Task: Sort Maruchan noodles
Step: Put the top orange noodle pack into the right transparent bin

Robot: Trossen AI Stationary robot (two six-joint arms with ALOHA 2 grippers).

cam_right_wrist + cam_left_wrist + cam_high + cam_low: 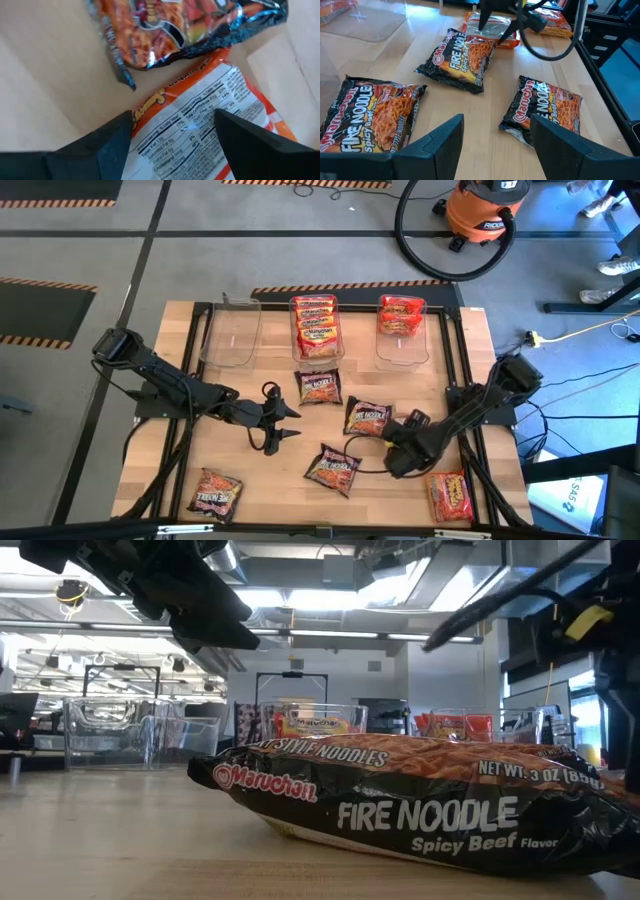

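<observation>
High view: nearest the front edge lie a dark packet [215, 492] at left and an orange packet [450, 496] at right. Mid-table, the right gripper [393, 434] straddles an orange-backed packet [210, 135], jaws wide around it, beside a dark packet [367, 418]. The left gripper [288, 423] hangs open, holding nothing, between two more dark packets [333, 468] [320, 387]. Farthest, three tubs [230, 332] stand in a row, two holding packets.

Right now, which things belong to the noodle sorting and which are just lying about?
Job:
- four loose dark Fire Noodle packets
- orange packet between the right gripper fingers
- red-orange packet at the table's front
- sorted packets in the clear tubs

Lying about, on the floor:
- shop vacuum
- black hose
- yellow cable
</observation>
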